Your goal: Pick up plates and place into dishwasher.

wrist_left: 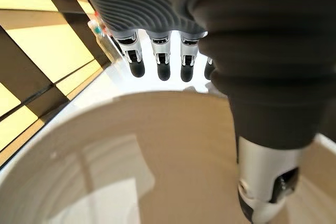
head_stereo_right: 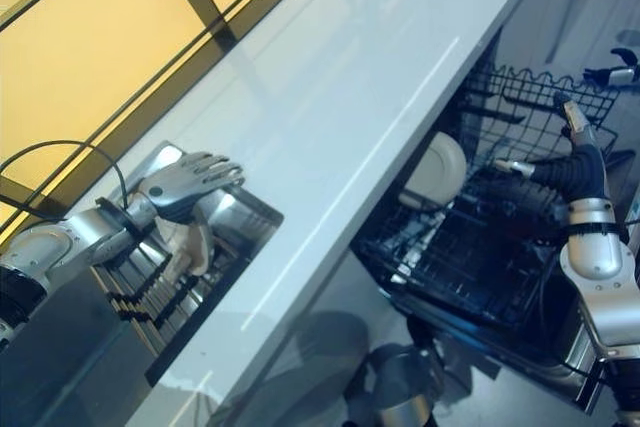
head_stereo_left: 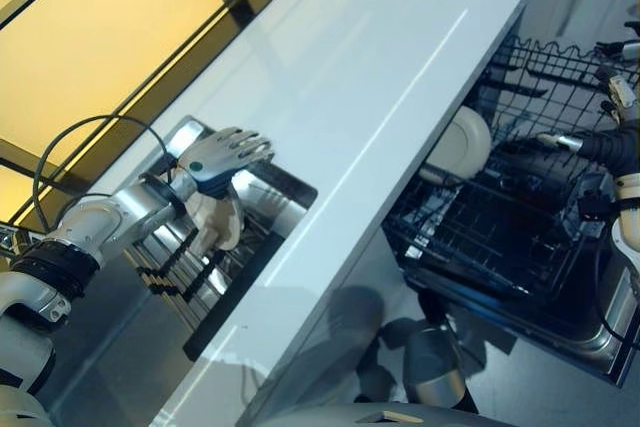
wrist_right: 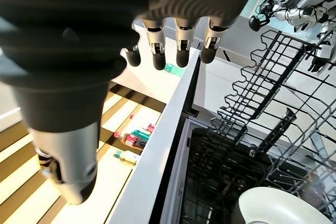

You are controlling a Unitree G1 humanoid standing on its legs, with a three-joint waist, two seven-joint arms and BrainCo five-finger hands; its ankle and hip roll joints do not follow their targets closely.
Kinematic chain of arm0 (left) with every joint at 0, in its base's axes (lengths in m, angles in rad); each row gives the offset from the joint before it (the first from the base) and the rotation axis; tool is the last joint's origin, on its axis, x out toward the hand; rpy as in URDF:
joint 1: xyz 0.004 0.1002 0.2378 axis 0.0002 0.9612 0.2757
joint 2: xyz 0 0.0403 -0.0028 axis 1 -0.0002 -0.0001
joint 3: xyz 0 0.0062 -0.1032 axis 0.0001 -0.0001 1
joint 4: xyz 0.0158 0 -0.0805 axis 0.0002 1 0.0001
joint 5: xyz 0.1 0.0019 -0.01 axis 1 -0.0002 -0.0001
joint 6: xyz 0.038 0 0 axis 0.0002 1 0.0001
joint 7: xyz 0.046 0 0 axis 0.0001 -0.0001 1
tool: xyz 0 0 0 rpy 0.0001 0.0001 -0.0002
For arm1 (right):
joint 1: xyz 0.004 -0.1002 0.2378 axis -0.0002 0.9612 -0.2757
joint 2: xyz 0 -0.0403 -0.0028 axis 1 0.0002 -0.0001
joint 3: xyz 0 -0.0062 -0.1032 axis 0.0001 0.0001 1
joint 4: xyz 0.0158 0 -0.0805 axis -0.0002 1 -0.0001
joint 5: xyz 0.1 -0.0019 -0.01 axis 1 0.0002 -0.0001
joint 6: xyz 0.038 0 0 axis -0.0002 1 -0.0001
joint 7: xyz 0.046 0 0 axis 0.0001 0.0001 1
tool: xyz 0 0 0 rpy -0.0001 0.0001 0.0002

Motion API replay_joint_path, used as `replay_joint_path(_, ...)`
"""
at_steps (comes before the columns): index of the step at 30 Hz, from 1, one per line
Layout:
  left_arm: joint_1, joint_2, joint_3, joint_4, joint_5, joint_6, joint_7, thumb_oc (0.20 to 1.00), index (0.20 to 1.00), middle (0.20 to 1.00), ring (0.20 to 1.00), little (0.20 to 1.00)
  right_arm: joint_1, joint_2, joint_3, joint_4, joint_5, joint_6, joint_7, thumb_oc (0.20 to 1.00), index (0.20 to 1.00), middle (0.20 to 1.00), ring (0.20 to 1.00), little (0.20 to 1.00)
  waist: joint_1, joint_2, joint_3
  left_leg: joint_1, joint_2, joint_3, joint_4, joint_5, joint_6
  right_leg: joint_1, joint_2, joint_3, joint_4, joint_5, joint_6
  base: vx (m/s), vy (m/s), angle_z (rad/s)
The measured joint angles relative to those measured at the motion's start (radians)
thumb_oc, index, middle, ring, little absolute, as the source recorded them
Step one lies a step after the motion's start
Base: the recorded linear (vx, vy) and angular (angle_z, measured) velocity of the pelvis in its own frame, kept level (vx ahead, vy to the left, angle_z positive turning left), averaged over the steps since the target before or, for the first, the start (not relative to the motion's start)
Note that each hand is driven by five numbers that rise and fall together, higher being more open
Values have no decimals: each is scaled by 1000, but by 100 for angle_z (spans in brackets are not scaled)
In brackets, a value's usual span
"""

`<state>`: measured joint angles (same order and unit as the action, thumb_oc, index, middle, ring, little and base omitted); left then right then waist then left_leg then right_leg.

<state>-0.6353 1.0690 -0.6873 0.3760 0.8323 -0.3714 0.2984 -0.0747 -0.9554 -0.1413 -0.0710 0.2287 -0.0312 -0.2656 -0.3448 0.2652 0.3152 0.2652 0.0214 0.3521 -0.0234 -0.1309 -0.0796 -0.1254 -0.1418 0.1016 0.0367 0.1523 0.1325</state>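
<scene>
while your left hand [head_stereo_left: 228, 159] sits over the sink [head_stereo_left: 262, 209] at the left end of the white counter [head_stereo_left: 370, 97], its fingers [wrist_left: 160, 61] reach straight out over the upper edge of a cream plate [head_stereo_left: 215, 222] that stands on edge among the dark slots of the drying rack [head_stereo_left: 180, 272], and in the left wrist view the thumb [wrist_left: 265, 192] lies across the plate's near face; you can see the fingers are not curled, though whether fingers and thumb actually squeeze the plate you cannot tell. moving right along the counter, you reach the open dishwasher below its front edge, with the black wire rack [head_stereo_left: 500, 217] pulled out. a second plate [head_stereo_left: 458, 144], white, already stands upright in that rack, close under the counter's edge. further right, your right hand [head_stereo_right: 578, 137] hangs above the rack's far side, holding nothing; in the right wrist view its fingers [wrist_right: 181, 45] are straight and spread in a row, with the thumb [wrist_right: 68, 174] set apart, and the white plate shows below them.
</scene>
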Motion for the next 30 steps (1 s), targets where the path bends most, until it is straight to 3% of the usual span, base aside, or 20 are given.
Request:
replay_joint_path(13,9,1,42,-26,-1,12,-182,1000,1000,1000,1000,1000,-6,-3,-6,-5,-4,53,25,1000,1000,1000,1000,1000,14,8,3,2,-1,-37,10,5,5,21,-16,-31,11,-9,0,5,22,8)
replay_joint_path(24,84,52,135,-78,-2,-8,-228,1000,1000,1000,1000,1000,-6,-2,-9,-7,-3,89,40,1000,1000,1000,1000,1000,87,19,-9,5,-3,-83,17,7,9,55,-35,-71,10,-18,4,11,22,13)
replay_joint_path(29,126,51,169,-82,-1,-11,-242,1000,1000,1000,1000,1000,-6,-2,-9,-8,-3,105,41,1000,1000,1000,1000,1000,93,15,-20,5,1,-101,19,8,9,66,-36,-88,10,-23,3,-3,2,9)
replay_joint_path(30,133,51,169,-83,-1,-12,-242,931,931,931,931,931,-6,-2,-9,-8,-3,106,41,1000,1000,1000,1000,1000,94,15,-26,5,1,-102,19,8,9,67,-36,-89,10,-23,3,-7,-9,4)
